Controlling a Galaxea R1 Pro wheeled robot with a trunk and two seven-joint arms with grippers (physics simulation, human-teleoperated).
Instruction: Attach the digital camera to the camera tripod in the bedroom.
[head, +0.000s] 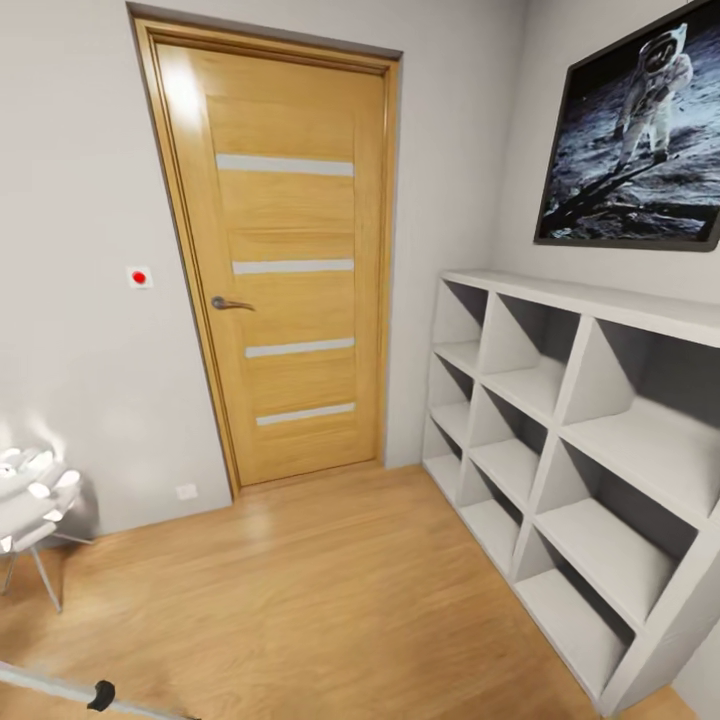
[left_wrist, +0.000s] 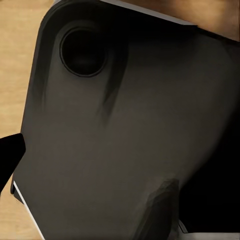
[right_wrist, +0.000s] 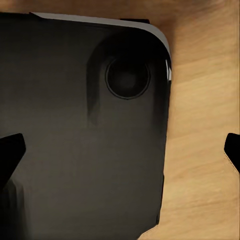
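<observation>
A head-height view looks down into the corner of a room. A closed light-wood door (head: 285, 265) with four pale horizontal strips and a dark lever handle (head: 231, 303) stands in a grey wall; everything else is placed from this door. Left of the door, at handle height, a small white wall plate carries a red button (head: 139, 277). Right of the door, along the adjoining wall, runs a white cube shelf (head: 580, 450), its open compartments facing the floor space. Above the shelf hangs a dark-framed picture of an astronaut (head: 640, 130). Between door and shelf lies an open stretch of light wood floor (head: 330, 590). Far left of the door, near the picture's edge, sits a white folding chair on thin grey legs (head: 35, 515). At the bottom left corner a silver rod with a black joint (head: 95, 693), apparently a leg of the camera tripod, cuts across the floor; the digital camera cannot be made out.

Both wrist cameras look down at the robot's own dark, rounded base panel (left_wrist: 125, 130) over wood floor, each with a round recess. On the right gripper (right_wrist: 122, 150), two black fingertips (right_wrist: 11, 152) sit at opposite edges, spread wide apart and holding nothing. On the left side one black fingertip (left_wrist: 9, 155) shows at one edge; how far that gripper is spread cannot be told
</observation>
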